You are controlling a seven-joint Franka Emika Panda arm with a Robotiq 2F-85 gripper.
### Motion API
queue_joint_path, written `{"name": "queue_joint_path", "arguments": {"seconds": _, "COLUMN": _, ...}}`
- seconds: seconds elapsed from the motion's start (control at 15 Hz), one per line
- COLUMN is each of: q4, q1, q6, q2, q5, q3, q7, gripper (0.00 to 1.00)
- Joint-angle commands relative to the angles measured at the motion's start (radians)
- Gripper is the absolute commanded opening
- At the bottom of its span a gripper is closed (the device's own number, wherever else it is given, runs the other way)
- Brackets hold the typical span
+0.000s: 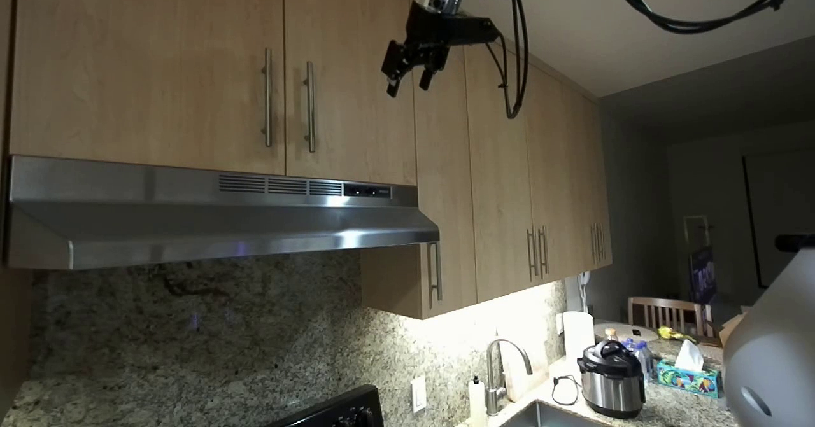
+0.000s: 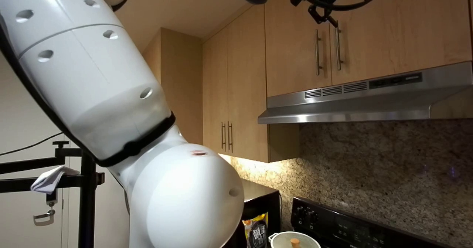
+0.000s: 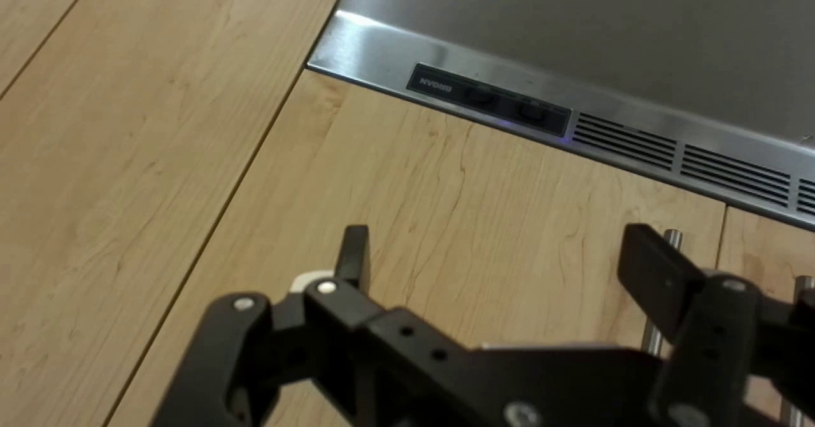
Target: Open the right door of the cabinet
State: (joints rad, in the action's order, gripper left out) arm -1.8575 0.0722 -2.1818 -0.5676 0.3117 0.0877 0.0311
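Two black fingers (image 3: 656,274) stand well apart, holding nothing, and the step in hand seems to be lining them up with the bar handle (image 1: 311,107) of the right door (image 1: 350,77). In the wrist view (where the lettering (image 3: 436,84) on the range hood (image 3: 573,32) shows upside down) the bar runs partly behind the finger at the frame's right, so they probably need shifting that way until it falls midway between them. Best to keep clear of the twin handle (image 1: 268,97) just beside it, grip squarely, and draw outward along an arc, since the door likely swings from its far side. It sits closed in the upper middle of the frame in an exterior view, as the right-hand half of the cabinet (image 1: 216,58) above the range hood: a flat panel of pale, finely grained wood, with the slim silver bar upright near its left edge there.
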Motion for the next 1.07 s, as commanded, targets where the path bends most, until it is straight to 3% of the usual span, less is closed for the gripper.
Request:
{"name": "queue_joint_path", "arguments": {"seconds": 0.0, "q4": 0.081, "q1": 0.002, "q6": 0.066, "q2": 0.058, "q5": 0.016, "q3": 0.024, "q7": -0.021, "gripper": 1.00}}
{"name": "queue_joint_path", "arguments": {"seconds": 0.13, "q4": 0.125, "q1": -0.014, "q6": 0.110, "q2": 0.089, "q5": -0.003, "q3": 0.029, "q7": -0.019, "gripper": 1.00}}
{"name": "queue_joint_path", "arguments": {"seconds": 0.2, "q4": 0.072, "q1": -0.016, "q6": 0.071, "q2": 0.052, "q5": 0.012, "q3": 0.015, "q7": -0.008, "gripper": 1.00}}
{"name": "queue_joint_path", "arguments": {"seconds": 1.0, "q4": 0.118, "q1": -0.025, "q6": 0.099, "q2": 0.088, "q5": 0.011, "q3": 0.020, "q7": -0.008, "gripper": 1.00}}
